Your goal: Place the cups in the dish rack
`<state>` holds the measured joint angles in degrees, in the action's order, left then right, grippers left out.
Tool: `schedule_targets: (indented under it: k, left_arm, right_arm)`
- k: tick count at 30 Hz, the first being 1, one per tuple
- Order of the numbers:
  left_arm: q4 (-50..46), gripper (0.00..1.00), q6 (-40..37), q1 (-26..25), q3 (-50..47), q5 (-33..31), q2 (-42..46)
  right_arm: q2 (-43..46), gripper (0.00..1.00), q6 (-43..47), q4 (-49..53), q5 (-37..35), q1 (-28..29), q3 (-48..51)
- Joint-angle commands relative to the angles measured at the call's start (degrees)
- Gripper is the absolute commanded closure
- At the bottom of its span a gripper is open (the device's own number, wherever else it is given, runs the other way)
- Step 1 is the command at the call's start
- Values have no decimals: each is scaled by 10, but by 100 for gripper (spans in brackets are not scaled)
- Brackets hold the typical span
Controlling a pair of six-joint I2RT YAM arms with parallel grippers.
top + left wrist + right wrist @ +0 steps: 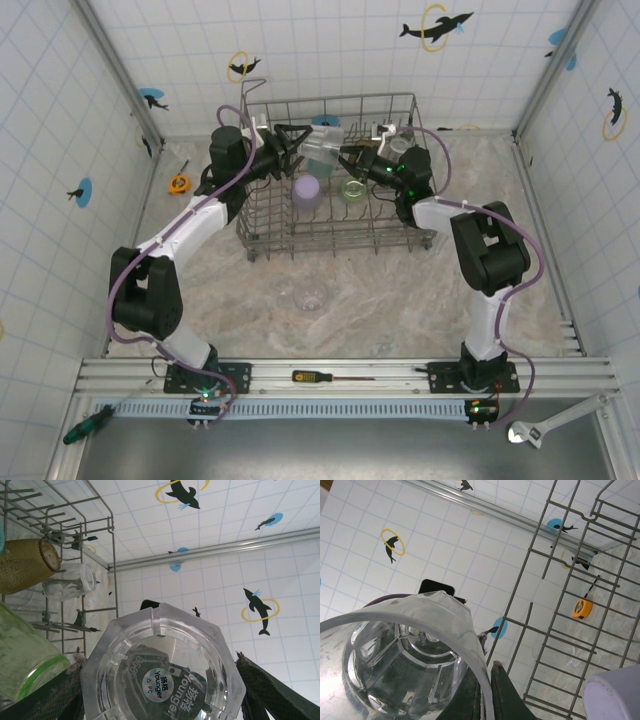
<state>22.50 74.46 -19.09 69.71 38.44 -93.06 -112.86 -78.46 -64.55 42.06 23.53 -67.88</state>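
A clear cup [322, 147] hangs on its side above the back of the dish rack [340, 97], held between both grippers. My left gripper [297, 140] is shut on its faceted base [160, 670], one finger on each side. My right gripper [348, 155] is shut on its rim [470, 630], pinching the wall with one finger inside. In the rack sit a lavender cup [307, 190], a pale green cup [353, 188], an amber cup [25, 565] and another clear cup [70, 582]. One more clear cup [310, 297] stands on the table in front of the rack.
An orange tape measure [178, 183] lies on the table left of the rack. A screwdriver [320, 377] rests on the rail between the arm bases, and a wrench [545, 425] lies at the near right. Tiled walls close in the back and sides.
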Motion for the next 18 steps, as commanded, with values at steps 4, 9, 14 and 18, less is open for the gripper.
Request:
schedule_targets:
  k: [4,9,14,18]
  left_arm:
    - [17,66,-41,-8,2,17,-6]
    - [17,100,-51,-8,1,13,-4]
    - [14,100,-71,-8,0,1,7]
    - [-4,100,-101,-8,8,-17,19]
  right_arm:
    - [-11,100,-8,-29,5,10,-36]
    - [-12,100,-11,-29,9,14,-38]
    - [-8,93,-18,-29,12,13,-37]
    - [-4,80,-24,-29,14,13,-36]
